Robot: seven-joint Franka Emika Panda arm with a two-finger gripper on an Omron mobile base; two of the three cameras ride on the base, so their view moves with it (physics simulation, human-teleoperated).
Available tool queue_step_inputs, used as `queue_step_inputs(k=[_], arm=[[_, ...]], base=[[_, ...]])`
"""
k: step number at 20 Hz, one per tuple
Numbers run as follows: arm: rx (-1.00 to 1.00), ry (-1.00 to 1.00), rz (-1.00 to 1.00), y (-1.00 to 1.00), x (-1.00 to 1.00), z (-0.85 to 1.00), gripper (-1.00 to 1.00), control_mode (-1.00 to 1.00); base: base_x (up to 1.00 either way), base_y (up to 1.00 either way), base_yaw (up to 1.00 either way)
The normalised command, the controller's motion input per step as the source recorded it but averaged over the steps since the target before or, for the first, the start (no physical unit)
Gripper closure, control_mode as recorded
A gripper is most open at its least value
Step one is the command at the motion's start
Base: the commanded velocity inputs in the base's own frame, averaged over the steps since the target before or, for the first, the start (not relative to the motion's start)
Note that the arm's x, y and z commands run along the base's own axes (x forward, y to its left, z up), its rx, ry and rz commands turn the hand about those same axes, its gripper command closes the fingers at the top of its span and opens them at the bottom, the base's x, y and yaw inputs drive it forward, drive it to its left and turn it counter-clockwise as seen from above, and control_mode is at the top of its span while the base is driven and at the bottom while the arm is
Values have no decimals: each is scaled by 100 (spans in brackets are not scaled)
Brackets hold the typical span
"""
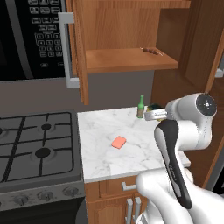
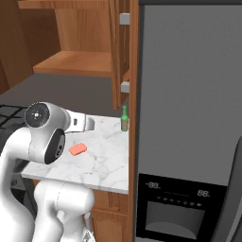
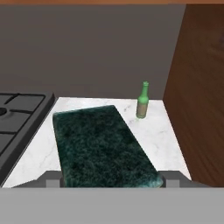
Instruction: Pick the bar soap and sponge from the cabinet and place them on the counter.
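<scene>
Green-topped sponge (image 3: 105,146) sits clamped in the tool (image 3: 107,181) above the counter (image 1: 100,155); soap (image 1: 118,141) already down. Next: lower, release.

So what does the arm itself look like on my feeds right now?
A glossy white arm of rounded links, with a black strip down one link and dark round joint caps with a small light centre mark. The gripper has two small grey finger tips. No cables visible.
</scene>
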Motion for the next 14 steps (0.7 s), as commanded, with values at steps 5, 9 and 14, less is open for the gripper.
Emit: queue_step_inputs(k=[5,9,14], arm=[[0,0,-2,7,8,-45,100,-100],[0,0,0,10,24,-39,100,-100],[0,0,0,11,33,-33,100,-100]], base=[[0,0,0],[0,0,0],[0,0,0]])
